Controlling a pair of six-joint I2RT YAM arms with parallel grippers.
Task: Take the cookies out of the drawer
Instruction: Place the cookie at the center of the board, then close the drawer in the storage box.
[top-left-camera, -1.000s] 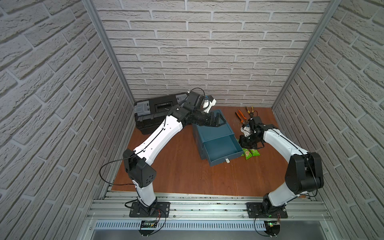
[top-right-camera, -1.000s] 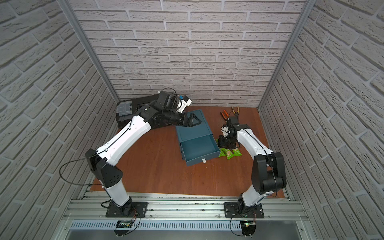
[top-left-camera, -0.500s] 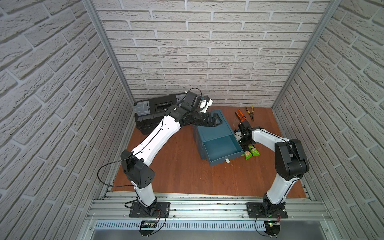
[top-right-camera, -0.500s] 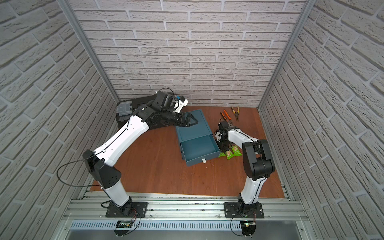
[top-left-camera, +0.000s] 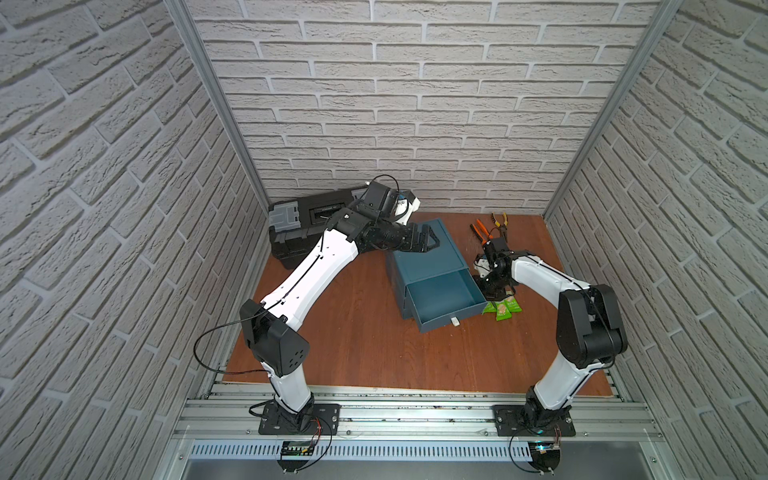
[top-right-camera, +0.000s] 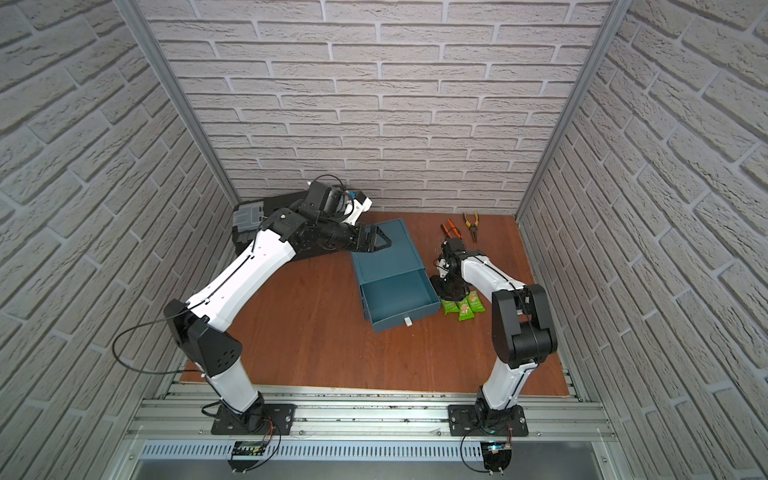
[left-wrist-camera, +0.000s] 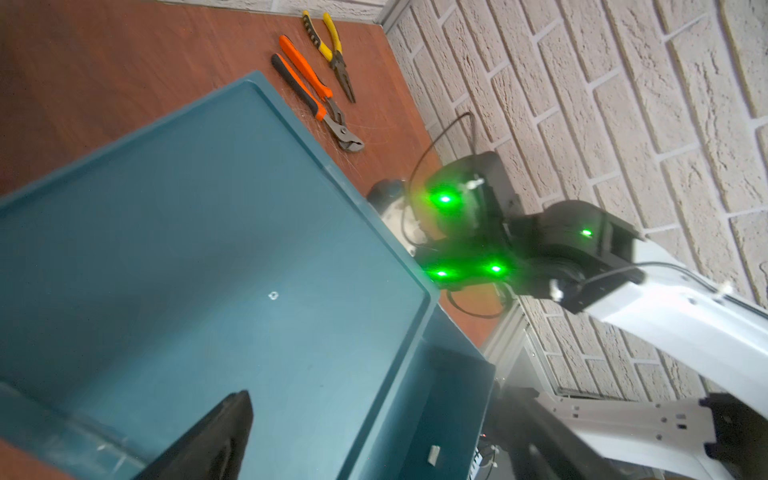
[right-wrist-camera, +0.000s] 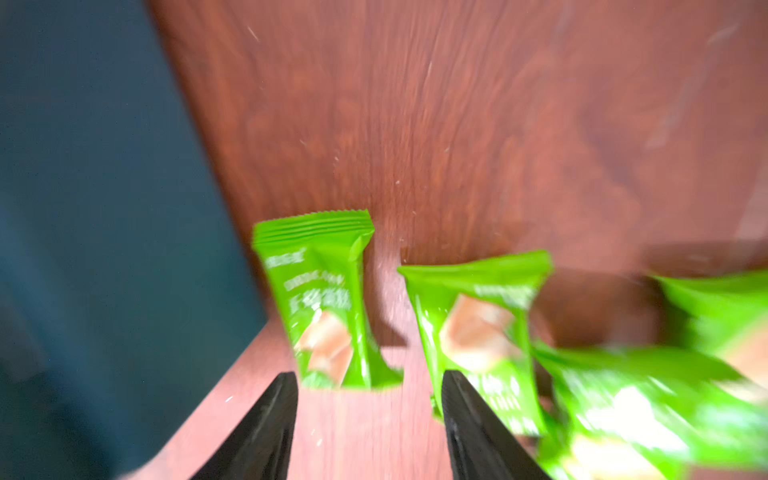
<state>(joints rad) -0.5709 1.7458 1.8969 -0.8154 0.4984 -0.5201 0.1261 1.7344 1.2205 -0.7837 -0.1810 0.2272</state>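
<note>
Top views first. In both top views the cookies, a few bright green packets, lie on the desk, outside the pulled-out drawer and just beside its right wall, toward the desk's right edge. The right claw points down over their back end, but it's too small there to read the jaws. The left claw sits over the back part of the blue cabinet. Orange pliers and yellow pliers lie near the desk's back right corner. A black toolbox is in the back left corner.

Left wrist view: mostly the cabinet's flat top, with one black finger over it. The other finger isn't clear, but that claw is wide open. The right arm, green lights on, is beside the cabinet.

Right wrist view: blurry, but the right claw clearly has its jaws apart, with bare wood between them and nothing gripped. One packet lies with its near end right at the fingertips. The rest are off to one side, overlapping. The drawer's blue wall runs alongside.
</note>
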